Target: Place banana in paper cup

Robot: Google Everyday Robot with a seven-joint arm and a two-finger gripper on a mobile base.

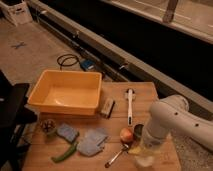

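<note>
The white arm comes in from the right and bends down to the table's front right. Its gripper (pixel 144 149) is at the arm's lower end, right over the white paper cup (pixel 145 161) at the front edge. A small yellow piece, the banana (pixel 134 149), shows at the gripper's left side, just above the cup's left rim. The arm hides how the banana is held.
An orange-red apple (pixel 126 134) and a dark metal cup (pixel 138 130) stand just left of the arm. A metal spoon (pixel 116 156), a white brush (pixel 130 104), a sponge block (pixel 106 107), blue cloths (pixel 92 141), a green pepper (pixel 65 152) and a yellow bin (pixel 67 92) lie to the left.
</note>
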